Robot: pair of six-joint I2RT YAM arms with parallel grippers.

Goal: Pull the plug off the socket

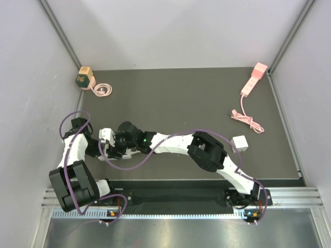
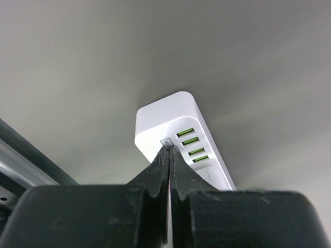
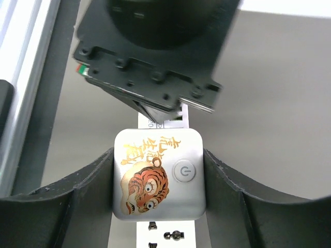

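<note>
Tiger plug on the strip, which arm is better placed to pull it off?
Right. The right tool has a finger against each side of the tiger plug, while the left tool sits shut at the USB end of the power strip, apparently bracing it.

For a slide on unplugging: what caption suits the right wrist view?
Right fingers clasp the tiger-print plug seated in the white power strip; the left gripper, shut, touches the strip beyond.

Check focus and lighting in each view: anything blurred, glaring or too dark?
Top external: evenly lit, sharp, no glare. Left wrist: the white power strip is in focus; the left end effector reads as a near-black, detail-poor mass. Right wrist: the tiger-print adapter is crisp with slight sheen; the black housing above it is blurred.
</note>
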